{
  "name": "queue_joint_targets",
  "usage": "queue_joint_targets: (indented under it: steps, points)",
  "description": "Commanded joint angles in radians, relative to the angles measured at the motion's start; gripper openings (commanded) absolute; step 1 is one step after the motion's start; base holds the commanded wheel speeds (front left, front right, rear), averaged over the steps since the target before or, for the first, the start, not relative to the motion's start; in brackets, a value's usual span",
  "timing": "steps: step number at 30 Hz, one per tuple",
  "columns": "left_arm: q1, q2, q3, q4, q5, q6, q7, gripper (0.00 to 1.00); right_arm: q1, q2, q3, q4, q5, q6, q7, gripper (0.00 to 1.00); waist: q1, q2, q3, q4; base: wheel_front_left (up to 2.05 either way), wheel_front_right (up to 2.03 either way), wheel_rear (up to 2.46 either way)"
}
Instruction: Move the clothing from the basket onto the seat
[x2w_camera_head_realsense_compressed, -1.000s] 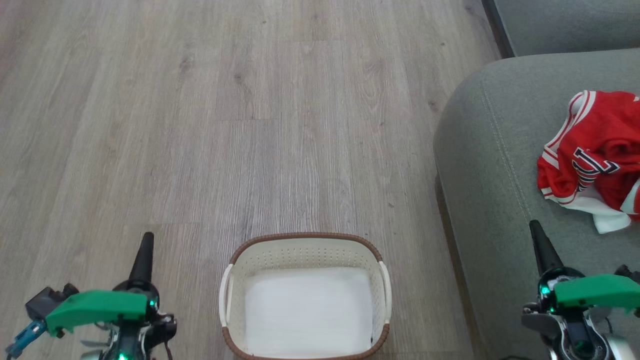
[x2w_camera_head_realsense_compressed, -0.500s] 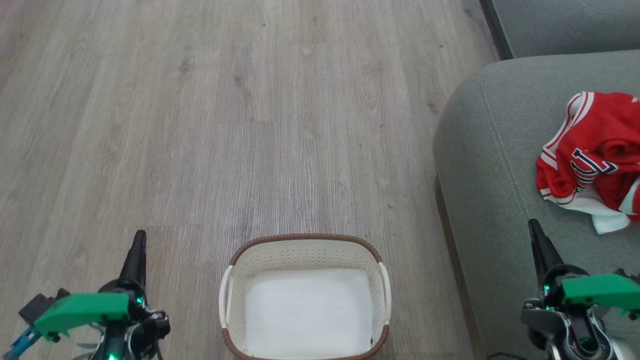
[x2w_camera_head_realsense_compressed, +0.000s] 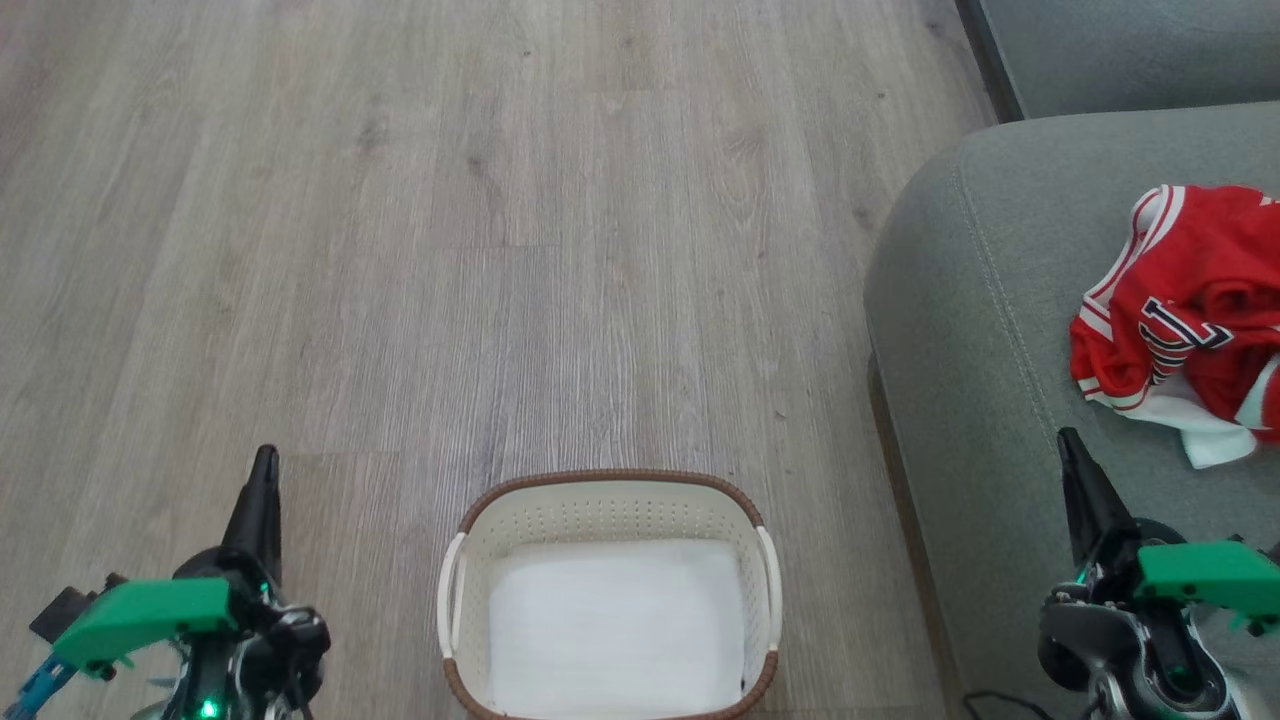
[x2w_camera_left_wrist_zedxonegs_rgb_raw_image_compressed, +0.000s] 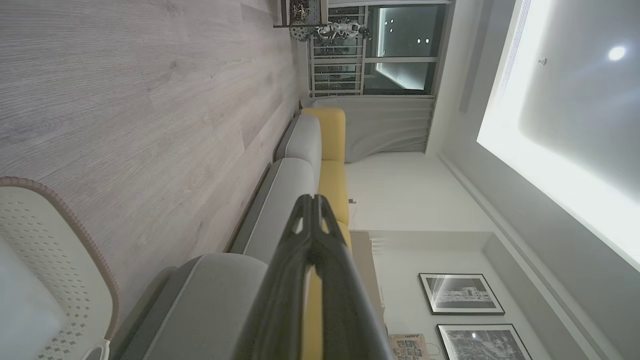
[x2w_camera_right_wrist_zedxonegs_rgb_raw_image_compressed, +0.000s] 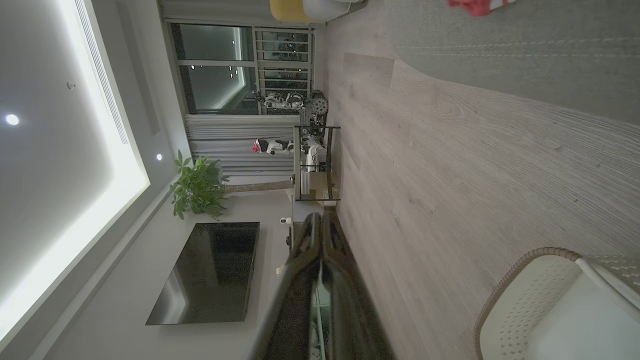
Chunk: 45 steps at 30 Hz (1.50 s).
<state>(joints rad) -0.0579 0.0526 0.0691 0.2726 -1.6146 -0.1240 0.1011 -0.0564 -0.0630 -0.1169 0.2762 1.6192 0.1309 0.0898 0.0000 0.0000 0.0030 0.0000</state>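
Shiny red basketball clothing (x2w_camera_head_realsense_compressed: 1190, 300) heaped on grey-green sofa seat (x2w_camera_head_realsense_compressed: 980, 300)
Seen just beyond the right gripper (x2w_camera_head_realsense_compressed: 1070, 445), closed on nothing, as is the left gripper (x2w_camera_head_realsense_compressed: 264, 462) beside the cream perforated basket (x2w_camera_head_realsense_compressed: 610, 478)

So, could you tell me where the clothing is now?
Head view, far right: the clothing lies on the seat, just beyond the right pincer, outside the basket.

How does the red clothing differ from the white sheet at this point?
The clothing is red with white trim and dark lettering; the sheet is plain white. The clothing lies crumpled in a heap; the sheet lies flat. The clothing is on the seat; the sheet covers the bottom of the basket. Both lie loose, with nothing gripping them.
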Motion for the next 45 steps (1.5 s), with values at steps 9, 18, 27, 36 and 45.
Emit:
queue_joint_targets:
  steps: [9, 18, 27, 36, 45]
  points:
    - [-0.049, 0.005, 0.035, -0.028, -0.002, -0.007, 0.004, 0.00, -0.050, 0.003, 0.017, -0.032, 0.001, 0.000, 0.012, 0.00, 0.0000, 0.0000, 0.000, 0.000, 0.00, 0.00, 0.00]
    - [-0.049, 0.004, 0.036, -0.028, -0.001, -0.007, 0.005, 0.00, -0.050, 0.004, 0.015, -0.032, -0.001, 0.000, 0.014, 0.00, 0.0000, 0.0000, 0.000, 0.000, 0.00, 0.00, 0.00]
    - [-0.050, 0.004, 0.037, -0.028, 0.000, -0.007, 0.006, 0.00, -0.050, 0.005, 0.013, -0.032, -0.002, 0.000, 0.015, 0.00, 0.0000, 0.0000, 0.000, 0.000, 0.00, 0.00, 0.00]
    - [-0.050, 0.003, 0.038, -0.028, 0.001, -0.007, 0.007, 0.00, -0.051, 0.006, 0.012, -0.032, -0.003, 0.000, 0.016, 0.00, 0.0000, 0.0000, 0.000, 0.000, 0.00, 0.00, 0.00]
    - [-0.050, 0.002, 0.039, -0.027, 0.002, -0.007, 0.008, 0.00, -0.051, 0.007, 0.011, -0.032, -0.004, 0.000, 0.017, 0.00, 0.0000, 0.0000, 0.000, 0.000, 0.00, 0.00, 0.00]
